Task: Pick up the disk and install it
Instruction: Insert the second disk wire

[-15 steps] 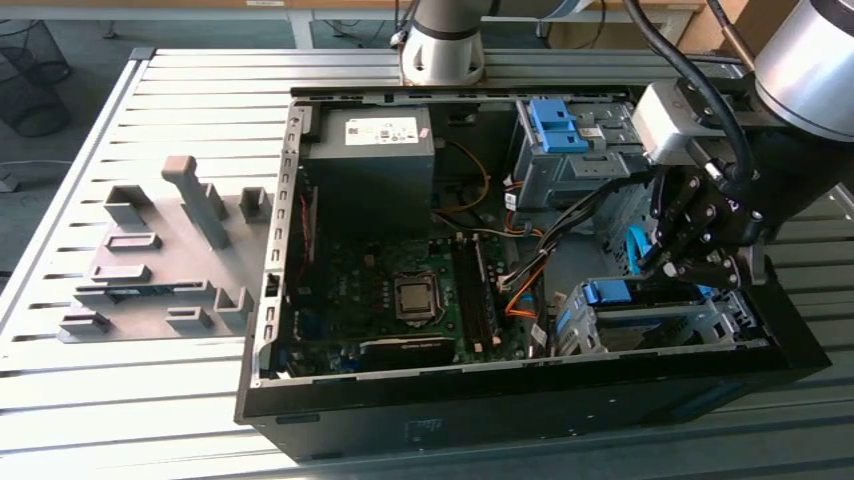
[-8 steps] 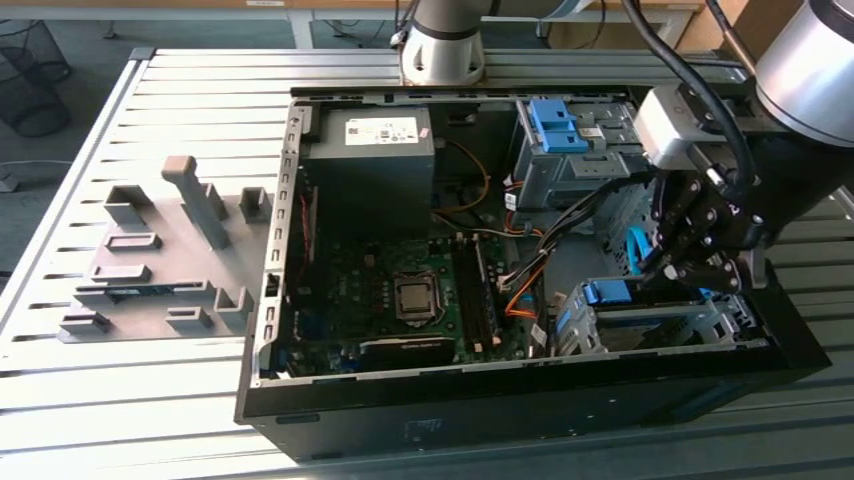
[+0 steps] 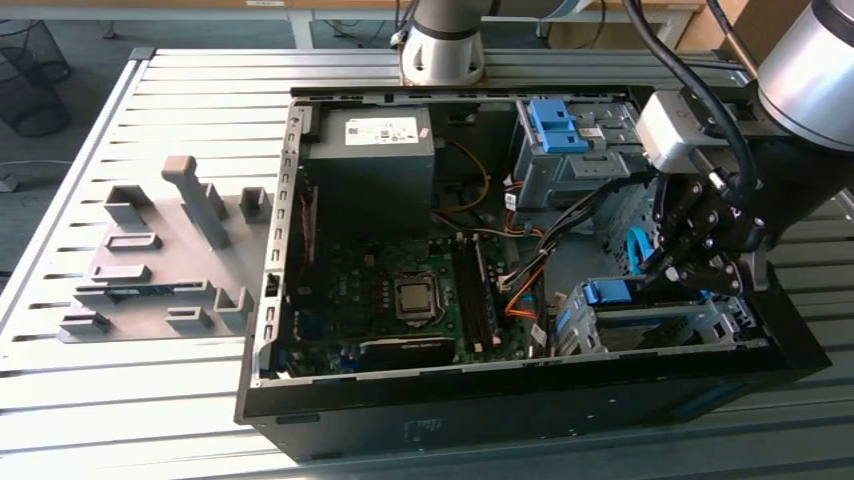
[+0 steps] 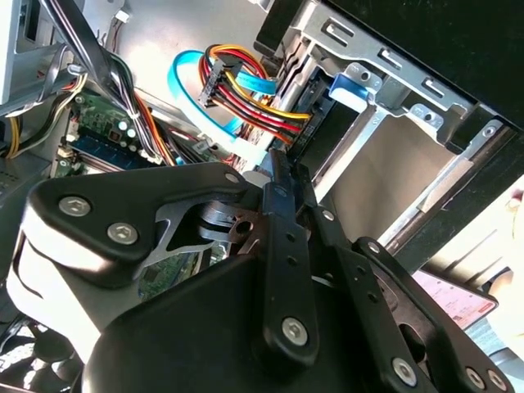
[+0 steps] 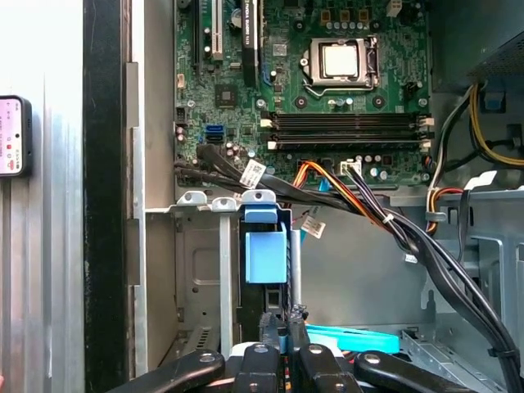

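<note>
The disk [image 3: 617, 293], with bright blue caddy rails, sits in the lower drive cage [image 3: 577, 322] at the front corner of the open computer case, on the exterior view's right. In the first wrist view the disk [image 5: 266, 254] shows edge-on, its blue front tab standing in the cage slot. In the second wrist view the blue tab of the disk [image 4: 352, 90] lies just beyond the fingertips. My gripper [image 3: 671, 276] hangs directly over the disk, with its tips at the caddy. The black fingers [image 4: 280, 205] are nearly closed, and seem to hold something thin between them. The gripper [image 5: 282, 323] is at the disk's near edge.
A grey power supply [image 3: 374, 150] fills the case's far corner. A blue bracket [image 3: 554, 125] sits in the upper bay. Orange, red and black cables [image 3: 534, 270] cross between motherboard [image 3: 400, 290] and cage. A grey fixture plate [image 3: 160, 260] lies on the slatted table, left of the case.
</note>
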